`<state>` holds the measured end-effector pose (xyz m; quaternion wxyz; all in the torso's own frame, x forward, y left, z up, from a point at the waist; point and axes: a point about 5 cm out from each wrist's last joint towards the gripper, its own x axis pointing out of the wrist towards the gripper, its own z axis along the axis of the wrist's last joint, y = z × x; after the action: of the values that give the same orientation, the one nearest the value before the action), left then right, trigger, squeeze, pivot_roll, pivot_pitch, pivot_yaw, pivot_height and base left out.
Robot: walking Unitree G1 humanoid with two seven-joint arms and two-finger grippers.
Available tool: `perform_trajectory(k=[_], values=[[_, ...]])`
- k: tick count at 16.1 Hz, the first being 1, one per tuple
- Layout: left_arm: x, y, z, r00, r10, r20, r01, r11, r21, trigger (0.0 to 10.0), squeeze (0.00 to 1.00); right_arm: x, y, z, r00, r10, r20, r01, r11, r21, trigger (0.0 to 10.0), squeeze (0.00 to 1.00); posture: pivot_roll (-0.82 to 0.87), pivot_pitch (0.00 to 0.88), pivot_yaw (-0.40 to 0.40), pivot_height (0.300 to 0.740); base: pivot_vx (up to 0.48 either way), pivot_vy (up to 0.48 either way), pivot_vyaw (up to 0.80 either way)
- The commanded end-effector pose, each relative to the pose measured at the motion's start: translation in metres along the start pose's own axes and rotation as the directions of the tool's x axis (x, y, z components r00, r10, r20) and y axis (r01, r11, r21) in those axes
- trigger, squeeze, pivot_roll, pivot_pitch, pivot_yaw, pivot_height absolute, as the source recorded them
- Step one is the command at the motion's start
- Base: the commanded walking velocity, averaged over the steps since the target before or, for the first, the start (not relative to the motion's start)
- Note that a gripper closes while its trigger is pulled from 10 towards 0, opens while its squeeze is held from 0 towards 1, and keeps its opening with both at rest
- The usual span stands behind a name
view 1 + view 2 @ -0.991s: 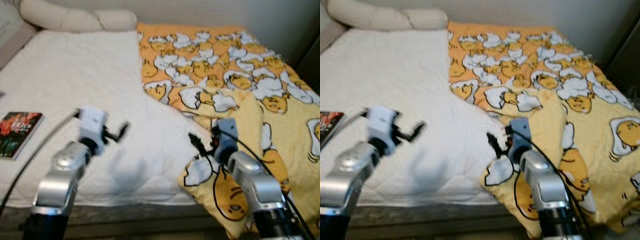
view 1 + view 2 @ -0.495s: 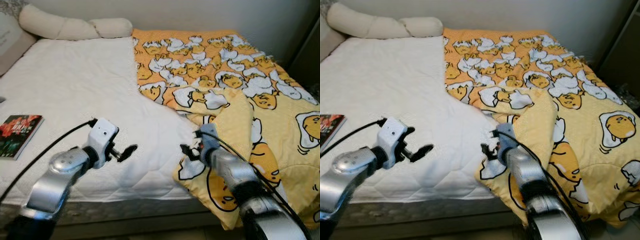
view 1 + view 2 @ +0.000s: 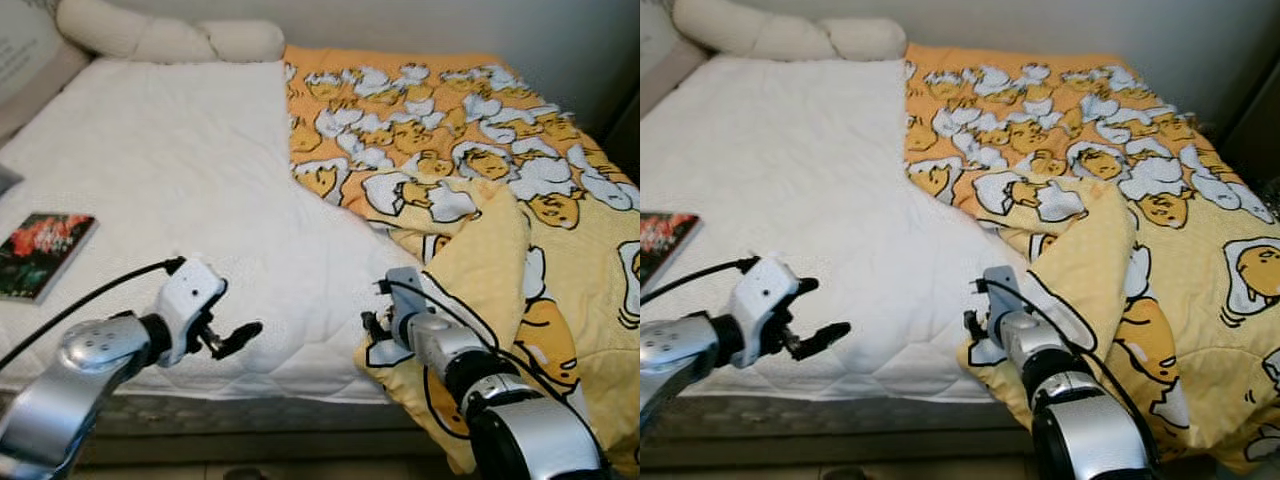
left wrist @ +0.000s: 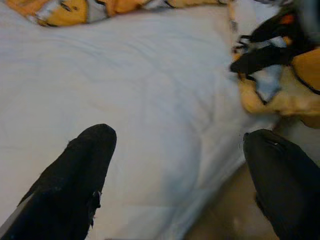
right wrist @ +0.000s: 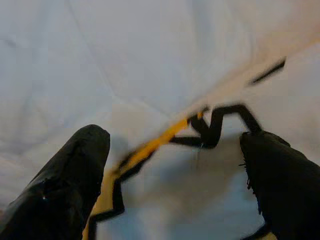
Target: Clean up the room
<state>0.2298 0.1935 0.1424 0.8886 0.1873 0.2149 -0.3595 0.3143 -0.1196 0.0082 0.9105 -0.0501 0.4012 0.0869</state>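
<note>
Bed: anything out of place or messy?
Yes. The yellow blanket covers just the robot's-right half, bunched and folded back near the foot, leaving white mattress bare. A book lies on the mattress's left edge.

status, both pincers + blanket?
Right pincer open at blanket edge. Left pincer open over bare mattress. Book far left, clear.

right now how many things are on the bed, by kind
long cream pillow: 1
yellow egg-print blanket: 1
book: 1
grey printed cushion: 1
total: at least 4
</note>
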Motion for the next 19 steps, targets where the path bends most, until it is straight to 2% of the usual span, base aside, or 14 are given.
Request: perform_trajectory(k=[1,2,3,4,6,7,8,9,10,11,15,19], values=[[-0.003,-0.007,0.005,0.998,-0.056,0.010,0.056,0.998,-0.001,10.0,0.00,0.000,-0.004,-0.003,0.999,-0.037,-0.017,0.037,0.999,-0.012,10.0,0.00,0.28,0.086,-0.083,0.740,0.000,0.000,0.00],[-0.005,-0.013,0.005,0.996,-0.086,0.001,0.086,0.996,-0.008,10.0,0.00,0.000,-0.005,-0.007,0.998,-0.047,-0.033,0.047,0.999,0.004,10.0,0.00,0.28,0.114,-0.091,0.740,0.000,0.000,0.00],[-0.006,-0.015,0.004,0.996,-0.092,-0.003,0.092,0.996,-0.008,10.0,0.00,0.001,-0.005,-0.009,0.998,-0.049,-0.041,0.050,0.999,0.016,4.8,0.00,0.28,0.124,-0.096,0.740,0.000,0.000,0.00],[-0.008,-0.017,0.003,0.996,-0.090,-0.012,0.090,0.996,-0.012,10.0,0.00,0.001,-0.004,-0.012,0.997,-0.054,-0.050,0.055,0.998,0.032,3.6,0.00,0.29,0.131,-0.100,0.740,0.000,0.000,0.00],[-0.011,-0.020,0.001,0.996,-0.089,-0.021,0.089,0.996,-0.024,10.0,0.00,0.001,-0.002,-0.014,0.997,-0.048,-0.054,0.050,0.997,0.054,2.0,0.00,0.29,0.132,-0.109,0.740,0.000,0.000,0.00],[-0.013,-0.023,0.001,0.995,-0.097,-0.025,0.096,0.995,-0.033,10.0,0.00,0.001,0.000,-0.015,0.998,-0.038,-0.056,0.042,0.997,0.063,2.1,0.00,0.29,0.129,-0.112,0.740,0.000,0.000,0.00],[-0.013,-0.025,0.002,0.995,-0.094,-0.025,0.093,0.995,-0.033,10.0,0.00,0.002,0.001,-0.015,0.998,-0.037,-0.057,0.040,0.997,0.060,2.6,0.00,0.29,0.129,-0.112,0.740,0.000,0.000,0.00],[-0.012,-0.025,0.002,0.996,-0.086,-0.026,0.085,0.996,-0.038,10.0,0.00,0.002,0.002,-0.016,0.998,-0.031,-0.060,0.035,0.998,0.060,2.4,0.00,0.30,0.126,-0.128,0.740,0.000,0.000,0.00],[-0.012,-0.026,0.002,0.996,-0.085,-0.027,0.083,0.996,-0.044,10.0,0.00,0.002,0.004,-0.017,0.998,-0.024,-0.062,0.029,0.997,0.076,0.3,0.00,0.30,0.123,-0.131,0.740,0.000,0.000,0.00],[-0.013,-0.027,0.002,0.996,-0.089,-0.028,0.087,0.995,-0.049,10.0,0.00,0.002,0.005,-0.017,0.998,-0.015,-0.060,0.021,0.996,0.087,0.0,0.00,0.30,0.123,-0.130,0.740,0.000,0.000,0.00],[-0.012,-0.028,0.004,0.994,-0.101,-0.035,0.099,0.994,-0.049,10.0,0.00,0.002,0.003,-0.017,0.999,-0.005,-0.052,0.013,0.989,0.146,0.0,0.00,0.31,0.114,-0.122,0.740,0.000,0.000,0.00],[-0.012,-0.027,0.005,0.995,-0.096,-0.034,0.094,0.994,-0.049,10.0,0.00,0.001,-0.005,-0.021,0.998,-0.011,-0.057,0.020,0.989,0.145,0.0,0.00,0.31,0.114,-0.126,0.740,0.000,0.000,0.00]])
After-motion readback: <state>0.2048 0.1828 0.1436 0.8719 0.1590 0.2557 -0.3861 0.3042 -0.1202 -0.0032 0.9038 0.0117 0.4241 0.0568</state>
